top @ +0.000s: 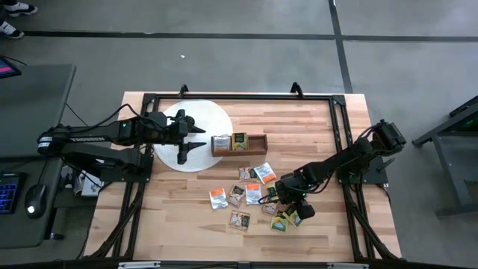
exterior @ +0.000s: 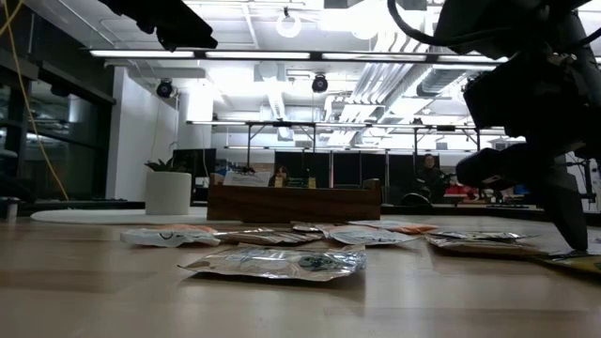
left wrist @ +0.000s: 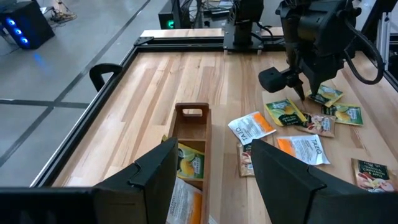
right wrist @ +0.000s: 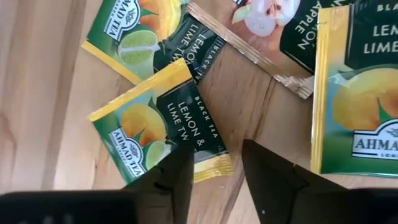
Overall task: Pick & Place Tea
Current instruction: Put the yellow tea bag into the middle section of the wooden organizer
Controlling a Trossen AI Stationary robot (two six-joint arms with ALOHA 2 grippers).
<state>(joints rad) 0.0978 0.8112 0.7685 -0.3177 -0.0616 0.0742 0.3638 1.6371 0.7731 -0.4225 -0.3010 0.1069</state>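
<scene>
- Spreading pale and striped under everything, wooden counter point(top: 187, 217) carrying the scattered tea sachets point(top: 250, 193) across its near-right part, a few already lying in the brown box point(top: 239, 144) near the centre.
- Hanging low over the right edge of the scatter, right end effector point(top: 290, 208) pointing steeply down, fingers part-spread and bracketing one corner of a green-and-yellow lemon-lime sachet point(right wrist: 163, 123), not yet pinching it.
- Judging the step: picking that single sachet.
- Needing a square drop onto the sachet's edge, one finger either side, avoiding the neighbouring sachet point(right wrist: 357, 93) just beside it.
- Pinching firmly but only after touching the wood, since flat foil likely slips.
- Lifting straight up to avoid dragging others.
- Waiting far-left over the white disc point(top: 196, 138), left end effector point(top: 196, 136) stretched level, fingers half spread, gripping nothing.
</scene>
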